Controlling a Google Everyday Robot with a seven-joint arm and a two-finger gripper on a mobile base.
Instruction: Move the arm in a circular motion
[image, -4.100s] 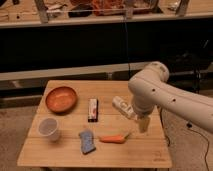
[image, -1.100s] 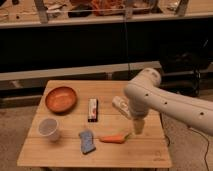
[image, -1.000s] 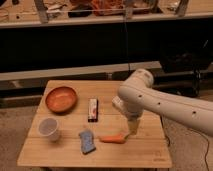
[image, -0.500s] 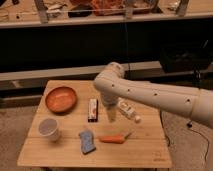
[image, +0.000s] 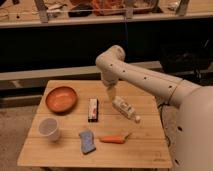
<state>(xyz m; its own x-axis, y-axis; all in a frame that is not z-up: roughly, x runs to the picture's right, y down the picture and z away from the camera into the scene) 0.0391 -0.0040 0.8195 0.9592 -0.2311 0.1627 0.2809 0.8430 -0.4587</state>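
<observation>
Arm reaches over the back-middle of the table, gripper pointing down near the white bottle; grip state: can't tell. Mid-circle at best, I'd judge. Nothing shows 1 full loop done.

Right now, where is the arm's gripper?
In the camera view, the gripper hangs over the table's far middle, pointing down, just beyond the white bottle and the dark bar.
</observation>
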